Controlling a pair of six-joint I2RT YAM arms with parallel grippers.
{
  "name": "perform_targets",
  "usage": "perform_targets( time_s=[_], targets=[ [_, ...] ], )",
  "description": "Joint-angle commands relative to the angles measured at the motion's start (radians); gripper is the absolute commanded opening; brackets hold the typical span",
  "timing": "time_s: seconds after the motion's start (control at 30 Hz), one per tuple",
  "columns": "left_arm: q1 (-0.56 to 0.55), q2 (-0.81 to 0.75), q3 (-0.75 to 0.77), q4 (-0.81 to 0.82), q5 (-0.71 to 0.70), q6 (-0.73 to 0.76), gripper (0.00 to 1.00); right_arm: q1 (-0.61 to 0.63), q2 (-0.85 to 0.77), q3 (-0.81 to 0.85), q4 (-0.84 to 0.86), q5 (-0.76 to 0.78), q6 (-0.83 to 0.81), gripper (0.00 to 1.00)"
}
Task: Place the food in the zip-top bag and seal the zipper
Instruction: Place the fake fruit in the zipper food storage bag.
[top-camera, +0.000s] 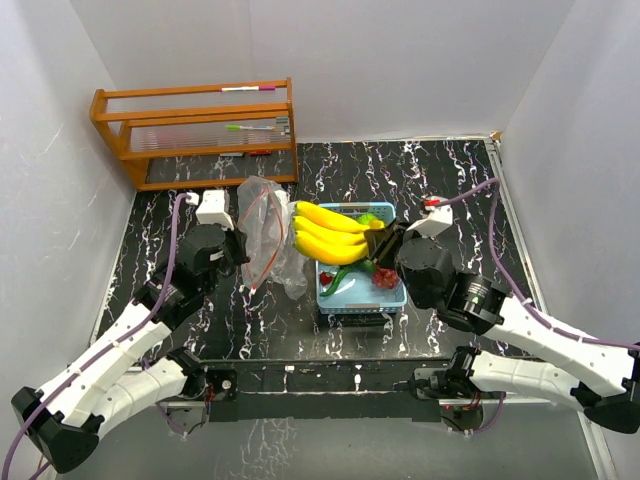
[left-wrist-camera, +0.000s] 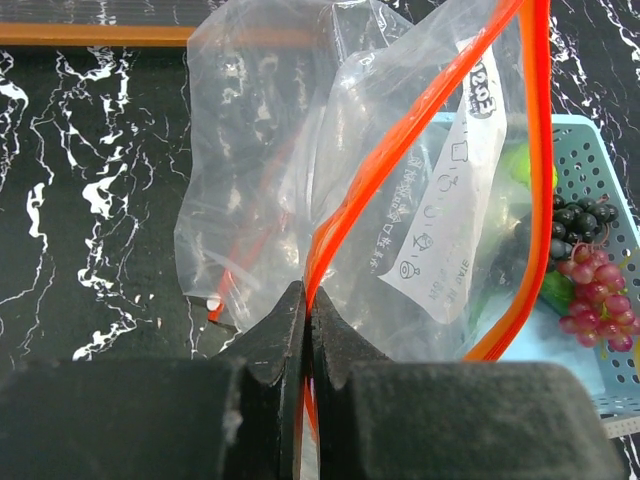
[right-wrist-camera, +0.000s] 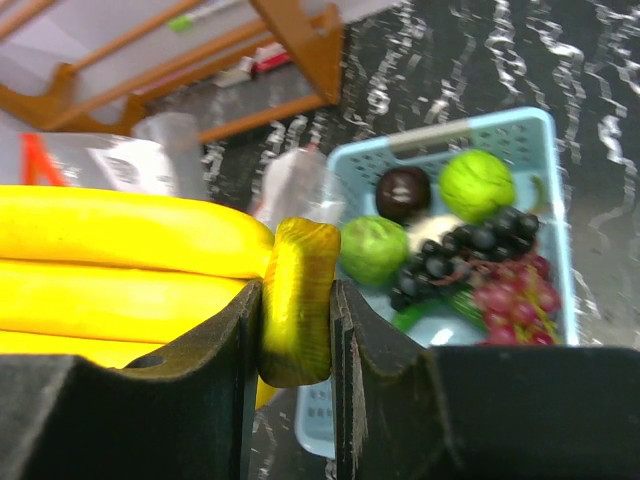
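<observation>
The zip-top bag (top-camera: 262, 232) stands crumpled left of the blue basket (top-camera: 345, 298). My left gripper (left-wrist-camera: 308, 300) is shut on its red-orange zipper (left-wrist-camera: 420, 120), holding the mouth up; the gripper also shows in the top view (top-camera: 238, 246). My right gripper (right-wrist-camera: 296, 335) is shut on the stem (right-wrist-camera: 298, 255) of a yellow banana bunch (top-camera: 330, 236), held above the basket's left edge, beside the bag. In the basket (right-wrist-camera: 470, 130) lie two lime-green balls (right-wrist-camera: 476, 184), a dark purple ball (right-wrist-camera: 403, 192), dark grapes (right-wrist-camera: 470, 248), red grapes (right-wrist-camera: 520, 295) and a green pepper-like piece (top-camera: 338, 282).
A wooden rack (top-camera: 195, 130) with pens stands at the back left against the wall. White walls close in the black marbled table on three sides. The basket sits at the table's middle, between both arms.
</observation>
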Motion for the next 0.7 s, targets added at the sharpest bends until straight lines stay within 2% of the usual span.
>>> perform_targets(
  time_s=[0.0, 0.1, 0.27, 0.67],
  targets=[
    [0.004, -0.001, 0.004, 0.037, 0.027, -0.02, 0.0, -0.002, 0.023, 0.015, 0.355, -0.073, -0.075, 0.08],
    [0.004, -0.001, -0.001, 0.043, 0.03, -0.027, 0.0, -0.002, 0.039, -0.006, 0.457, -0.114, -0.049, 0.08],
    [0.004, -0.003, -0.014, 0.07, 0.04, -0.063, 0.0, -0.002, 0.055, -0.071, 0.571, -0.133, 0.083, 0.08],
    [0.004, 0.011, -0.084, 0.232, 0.066, -0.213, 0.0, -0.002, 0.134, -0.199, 0.876, -0.156, 0.335, 0.08]
  ],
)
